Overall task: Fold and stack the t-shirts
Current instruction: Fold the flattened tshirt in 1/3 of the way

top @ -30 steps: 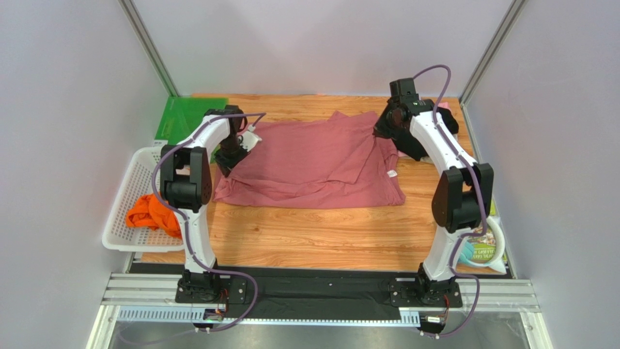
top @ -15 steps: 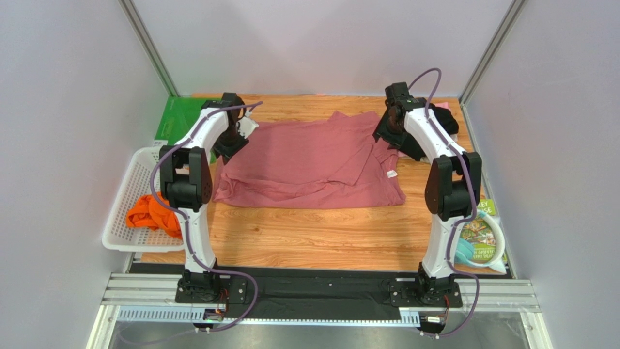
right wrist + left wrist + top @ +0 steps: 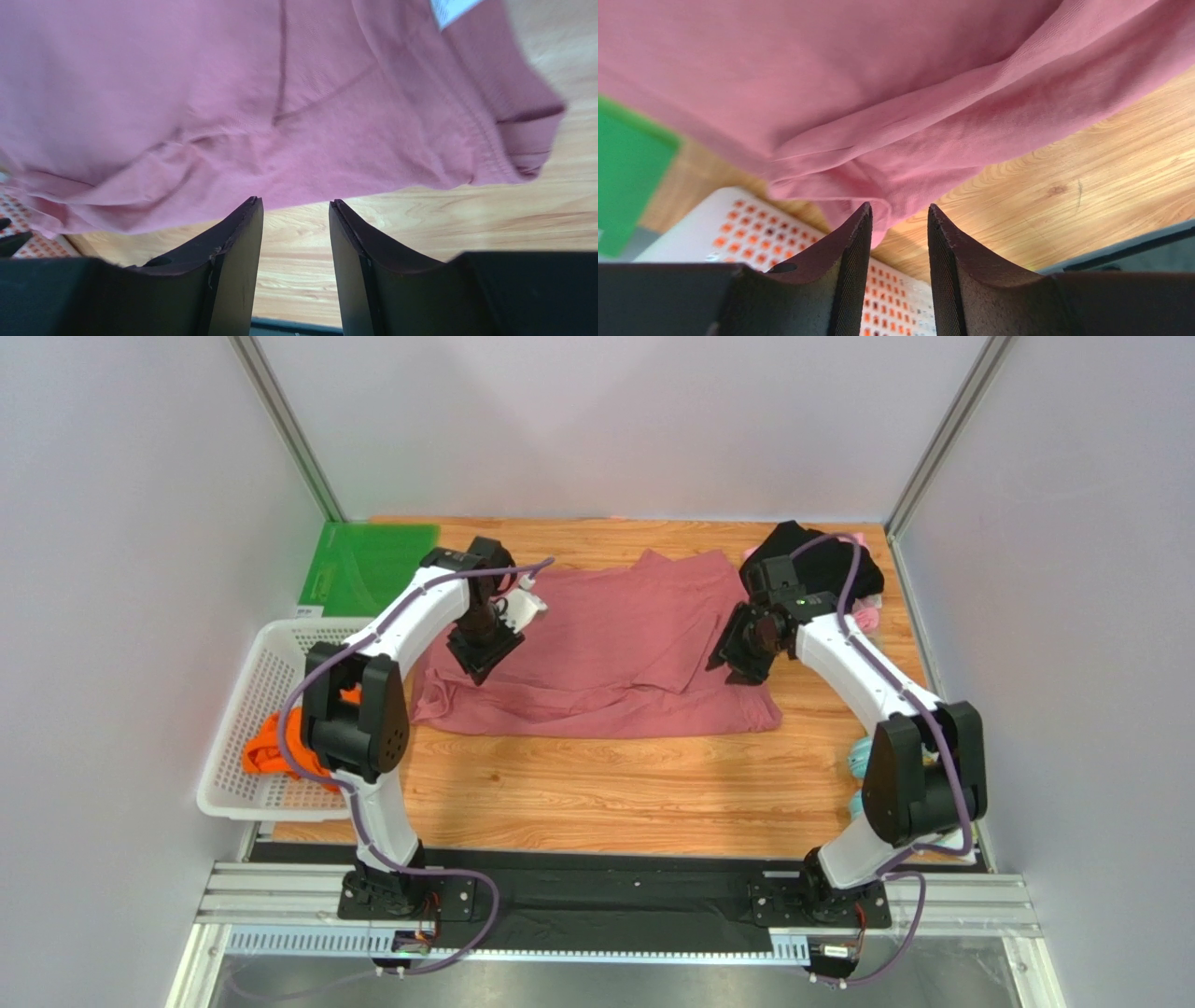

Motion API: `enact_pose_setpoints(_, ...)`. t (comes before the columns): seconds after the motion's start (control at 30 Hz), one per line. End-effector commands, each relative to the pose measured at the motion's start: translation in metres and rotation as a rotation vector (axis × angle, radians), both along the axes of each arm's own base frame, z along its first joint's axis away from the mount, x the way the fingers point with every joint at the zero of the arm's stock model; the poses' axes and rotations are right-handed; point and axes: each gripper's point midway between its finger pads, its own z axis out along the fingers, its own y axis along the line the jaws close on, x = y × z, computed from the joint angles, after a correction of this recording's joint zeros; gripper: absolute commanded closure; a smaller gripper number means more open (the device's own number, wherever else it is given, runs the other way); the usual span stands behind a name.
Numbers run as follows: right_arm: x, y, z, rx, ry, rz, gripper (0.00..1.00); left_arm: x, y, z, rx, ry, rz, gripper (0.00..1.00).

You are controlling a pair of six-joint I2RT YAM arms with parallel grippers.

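The large dusty-rose t-shirt (image 3: 603, 644) lies loosely folded across the middle of the wooden table. My left gripper (image 3: 488, 647) hovers over its left edge, open and empty; in the left wrist view the shirt's (image 3: 878, 91) hem lies just beyond my left gripper (image 3: 899, 210). My right gripper (image 3: 741, 651) is over the shirt's right edge, also open. In the right wrist view the shirt (image 3: 246, 91) and its white label (image 3: 453, 8) lie past my right gripper (image 3: 295, 203). A black t-shirt (image 3: 828, 567) and a pale pink one (image 3: 866, 616) sit at the back right. An orange t-shirt (image 3: 274, 749) lies in the basket.
A white mesh basket (image 3: 253, 686) stands off the table's left edge and also shows in the left wrist view as the basket (image 3: 738, 224). A green mat (image 3: 358, 567) lies at the back left. A teal item (image 3: 859, 756) peeks out behind the right arm.
Both grippers went from shut to open. The right gripper moved nearer, the left gripper inward, over the shirt's side edges.
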Motion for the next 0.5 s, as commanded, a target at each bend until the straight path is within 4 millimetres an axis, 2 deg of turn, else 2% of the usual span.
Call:
enact_pose_setpoints(0.0,-0.005,0.02,-0.032,0.094,0.069,0.024,0.56,-0.014,0.004,-0.04,-0.013,0.116,0.058,0.59)
enact_pose_setpoints(0.13,-0.002,0.014,-0.052,0.047,0.105,0.021,0.59,-0.011,0.007,-0.057,0.017,0.138,0.061,0.59)
enact_pose_setpoints(0.27,0.0,0.007,-0.069,0.003,0.141,0.004,0.61,-0.007,0.005,-0.063,0.015,0.151,0.066,0.6)
enact_pose_setpoints(0.47,-0.004,-0.009,-0.094,-0.075,0.198,-0.03,0.64,-0.012,0.01,-0.078,0.038,0.166,0.063,0.62)
